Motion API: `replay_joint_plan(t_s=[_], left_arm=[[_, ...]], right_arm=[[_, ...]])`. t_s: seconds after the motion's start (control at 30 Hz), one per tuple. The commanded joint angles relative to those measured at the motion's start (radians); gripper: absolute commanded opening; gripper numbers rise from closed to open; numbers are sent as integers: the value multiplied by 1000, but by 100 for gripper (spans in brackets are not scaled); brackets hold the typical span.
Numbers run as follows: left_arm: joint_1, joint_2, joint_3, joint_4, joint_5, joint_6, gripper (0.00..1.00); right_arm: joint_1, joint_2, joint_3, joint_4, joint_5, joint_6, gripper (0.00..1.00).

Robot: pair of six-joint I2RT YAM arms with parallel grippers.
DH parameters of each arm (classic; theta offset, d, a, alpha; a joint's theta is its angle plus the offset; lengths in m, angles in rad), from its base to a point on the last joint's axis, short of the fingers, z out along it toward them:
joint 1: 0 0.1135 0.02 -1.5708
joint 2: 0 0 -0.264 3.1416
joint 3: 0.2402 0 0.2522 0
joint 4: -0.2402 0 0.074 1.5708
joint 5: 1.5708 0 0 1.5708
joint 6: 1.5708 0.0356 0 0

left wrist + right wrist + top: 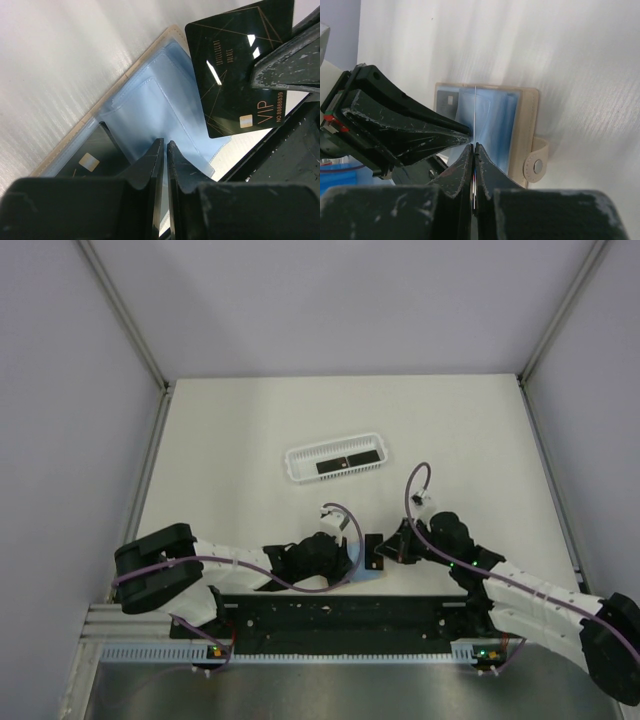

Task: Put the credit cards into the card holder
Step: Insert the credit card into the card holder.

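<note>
The card holder (pixel 528 125), a beige pouch with a snap tab, lies open on the table near the arms' bases and shows its blue plastic sleeves (pixel 145 100). One black credit card (pixel 89 156) sits in a sleeve. My left gripper (pixel 165 142) is shut on a blue sleeve leaf and holds it up. My right gripper (pixel 473 145) is shut on another black credit card (pixel 235 75), marked VIP, which hangs just above the sleeves. In the right wrist view this card (pixel 475 112) shows edge-on. From the top view the two grippers (pixel 350 558) (pixel 388 548) face each other across the held card (pixel 375 551).
A long white perforated basket (pixel 300 455) lies further back on the table with black cards (pixel 350 459) in it. The black base rail (pixel 340 615) runs along the near edge right in front of the holder. Grey walls enclose the table.
</note>
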Motion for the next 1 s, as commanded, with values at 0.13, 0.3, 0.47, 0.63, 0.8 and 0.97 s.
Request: replay_joint_plan(t_s=[0.13,0.3,0.47,0.63,0.8,0.97], left_arm=[[-3,-15,-35,-122,-21,14,13],[-3,-24,-28,-121,-26,15,13],[-3,-27,-18,-119,-28,17,13],[-3,-27,-15,-116,-26,20,13],[-3,-29,-15,-113,-23,17,13],[-3,-42,-15,-113,-29,18,12]], right_arm=[[-8,92,14,65,16,27,0],[-8,143,21,57,22,33,0],[-8,204,25,101,2,55,0],[-6,259,28,148,-18,71,0],[-8,313,39,163,-21,84,0],[-6,350,33,200,-32,104,0]])
